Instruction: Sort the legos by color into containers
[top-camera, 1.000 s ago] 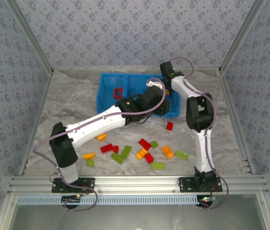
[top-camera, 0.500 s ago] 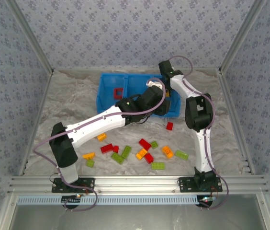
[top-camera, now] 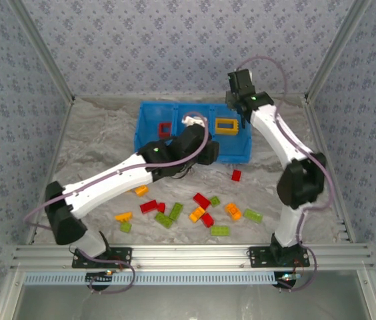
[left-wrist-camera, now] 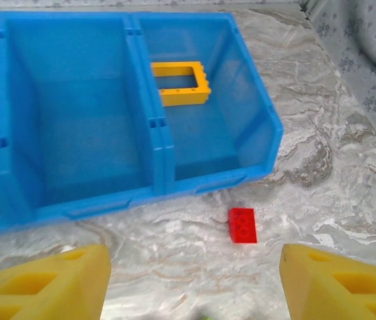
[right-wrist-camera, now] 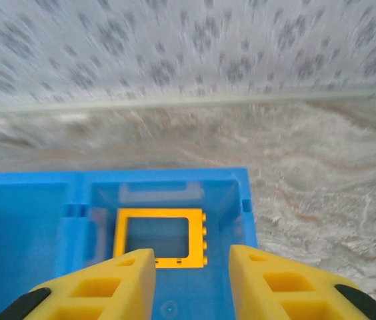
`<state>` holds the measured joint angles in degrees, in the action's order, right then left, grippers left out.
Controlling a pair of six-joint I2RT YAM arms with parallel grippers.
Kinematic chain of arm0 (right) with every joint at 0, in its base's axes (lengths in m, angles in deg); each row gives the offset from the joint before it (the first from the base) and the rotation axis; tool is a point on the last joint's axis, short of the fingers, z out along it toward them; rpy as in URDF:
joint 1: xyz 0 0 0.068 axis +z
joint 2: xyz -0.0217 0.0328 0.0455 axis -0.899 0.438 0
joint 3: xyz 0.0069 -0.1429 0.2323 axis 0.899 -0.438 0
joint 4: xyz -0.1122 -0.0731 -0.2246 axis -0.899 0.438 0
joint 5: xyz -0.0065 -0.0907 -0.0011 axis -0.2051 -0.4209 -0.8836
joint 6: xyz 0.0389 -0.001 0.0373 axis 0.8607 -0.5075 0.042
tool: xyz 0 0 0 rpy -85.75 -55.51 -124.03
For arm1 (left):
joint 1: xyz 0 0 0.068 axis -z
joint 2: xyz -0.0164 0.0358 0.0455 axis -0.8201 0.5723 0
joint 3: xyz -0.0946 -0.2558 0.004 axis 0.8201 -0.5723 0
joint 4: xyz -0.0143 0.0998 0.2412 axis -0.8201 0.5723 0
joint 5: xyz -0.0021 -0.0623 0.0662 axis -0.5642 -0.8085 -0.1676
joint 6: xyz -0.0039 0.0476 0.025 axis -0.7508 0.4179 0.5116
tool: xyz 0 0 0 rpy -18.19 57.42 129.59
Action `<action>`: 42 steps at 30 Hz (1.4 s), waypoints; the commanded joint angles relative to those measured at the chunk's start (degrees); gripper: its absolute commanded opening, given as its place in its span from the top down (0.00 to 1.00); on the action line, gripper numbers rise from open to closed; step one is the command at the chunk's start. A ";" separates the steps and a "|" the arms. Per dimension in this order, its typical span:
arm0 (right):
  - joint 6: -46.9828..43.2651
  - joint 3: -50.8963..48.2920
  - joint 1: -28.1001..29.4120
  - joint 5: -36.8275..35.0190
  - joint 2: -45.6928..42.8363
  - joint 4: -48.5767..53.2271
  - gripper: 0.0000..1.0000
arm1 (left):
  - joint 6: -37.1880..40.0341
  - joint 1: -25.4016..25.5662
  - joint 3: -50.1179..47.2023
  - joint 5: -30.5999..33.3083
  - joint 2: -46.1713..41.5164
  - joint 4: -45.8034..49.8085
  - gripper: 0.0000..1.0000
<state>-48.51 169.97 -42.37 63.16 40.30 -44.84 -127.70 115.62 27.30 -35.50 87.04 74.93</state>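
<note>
Right wrist cam: right gripper [right-wrist-camera: 193, 259], btm mid, a bit open, holds nothing. Orange frame [right-wrist-camera: 160, 214] lies in blue tray [right-wrist-camera: 28, 200] mid pic. Left gripper [left-wrist-camera: 193, 260] wide open, empty.

surface: marbled table [top-camera: 101, 143] | far: blue tray [top-camera: 143, 131] | near: loose red, orange, green legos [top-camera: 201, 199]

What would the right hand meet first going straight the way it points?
Likely the orange-yellow hollow rectangular plastic frame in the end compartment of the bright blue plastic tray, though depth is unclear.
</note>
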 commanded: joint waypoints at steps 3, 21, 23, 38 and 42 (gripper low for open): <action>-1.70 -14.83 6.63 -0.51 -16.29 -1.97 0.59 | -6.97 -0.24 -6.68 2.48 -8.44 9.23 0.32; 2.55 -49.75 49.87 12.97 -38.40 -14.65 0.45 | -38.14 -1.82 -39.93 -3.21 -33.14 31.49 0.40; 2.39 -50.83 53.33 13.56 -36.80 -19.29 0.41 | -40.25 -1.82 -42.41 -3.35 -33.49 33.36 0.40; 3.95 -46.60 56.05 13.23 -25.71 -25.29 0.41 | -42.43 -6.83 -59.99 -12.26 -35.38 21.58 0.28; 4.60 -46.56 56.05 13.34 -25.45 -25.07 0.41 | -39.32 -10.40 -61.57 -14.07 -34.33 17.56 0.27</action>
<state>-45.03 121.81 13.38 76.74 14.44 -69.24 -169.42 106.44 -33.73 -47.60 52.44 96.22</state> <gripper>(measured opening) 0.595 0.733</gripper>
